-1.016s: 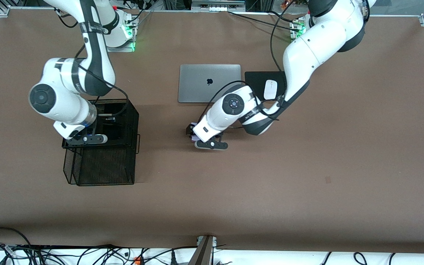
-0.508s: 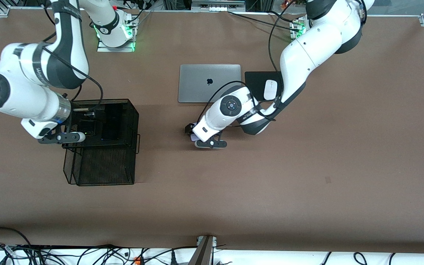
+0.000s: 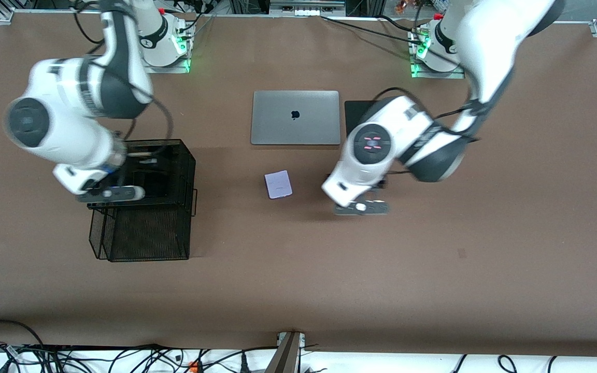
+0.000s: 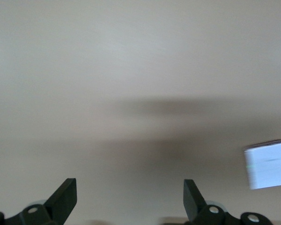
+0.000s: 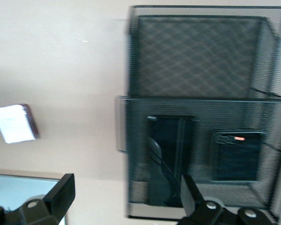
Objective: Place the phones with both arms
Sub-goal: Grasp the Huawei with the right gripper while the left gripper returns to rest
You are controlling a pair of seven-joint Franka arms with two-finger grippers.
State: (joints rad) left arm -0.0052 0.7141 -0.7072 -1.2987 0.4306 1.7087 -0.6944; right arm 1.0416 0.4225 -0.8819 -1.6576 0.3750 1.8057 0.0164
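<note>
The pale lavender-white flip phone [image 3: 278, 184] lies flat on the table, nearer the front camera than the laptop. It also shows in the left wrist view [image 4: 268, 165] and the right wrist view [image 5: 14, 123]. My left gripper [image 3: 360, 207] is open and empty over bare table beside that phone, toward the left arm's end [image 4: 129, 192]. My right gripper [image 3: 109, 194] is open and empty over the black mesh basket [image 3: 148, 235]. In the right wrist view [image 5: 124, 192] the long slim black slab [image 5: 171, 159] and the squarish black flip phone [image 5: 236, 156] lie in the basket [image 5: 196, 51].
A closed silver laptop [image 3: 295, 117] lies farther from the front camera than the lavender phone, with a black mouse pad [image 3: 354, 111] beside it partly under the left arm. The mouse is hidden. The basket's front compartment holds nothing.
My left gripper let go of the lavender phone, rose and moved toward the left arm's end. My right arm rose and shifted a little, staying over the basket.
</note>
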